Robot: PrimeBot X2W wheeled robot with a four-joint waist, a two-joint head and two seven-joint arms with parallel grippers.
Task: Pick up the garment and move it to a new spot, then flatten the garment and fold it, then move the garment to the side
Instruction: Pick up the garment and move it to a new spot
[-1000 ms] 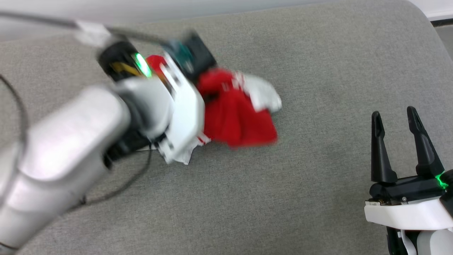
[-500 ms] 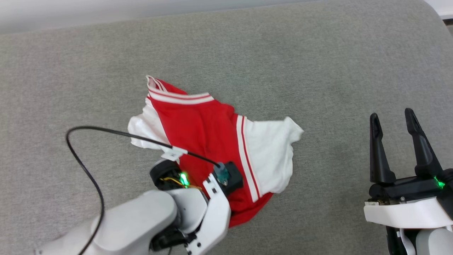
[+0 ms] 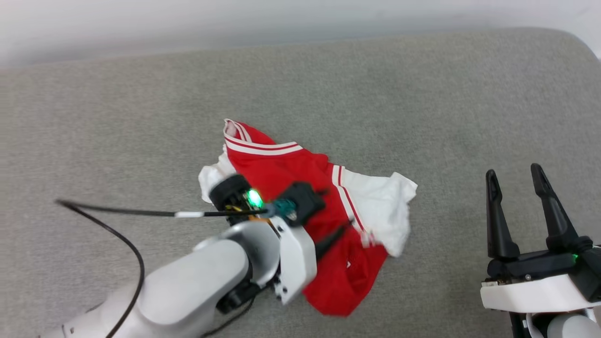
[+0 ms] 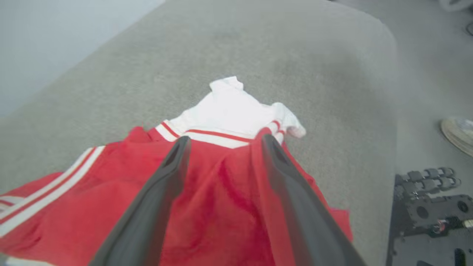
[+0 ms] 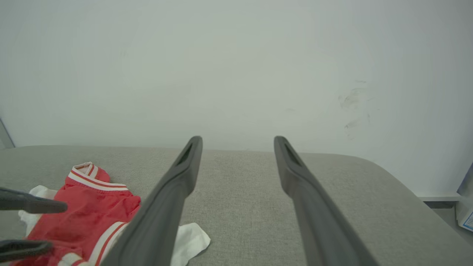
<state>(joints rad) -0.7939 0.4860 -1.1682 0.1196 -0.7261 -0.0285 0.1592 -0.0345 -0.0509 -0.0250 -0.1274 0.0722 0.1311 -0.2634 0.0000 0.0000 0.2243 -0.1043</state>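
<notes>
Hung left gripper (image 4: pixel 225 139) wide open over the crumpled garment (image 3: pixel 281 164), holding nothing; parked right gripper (image 3: pixel 513 171) open, well apart. Seemed through relocating; needed flattening next, pinching opposite edges.

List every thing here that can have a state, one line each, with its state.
garment: rumpled, unfolded, lying on the grey cushion, one white sleeve spread out.
left claw: open, fingers spread over the garment's red part.
right claw: open, empty, apart from the garment.
</notes>
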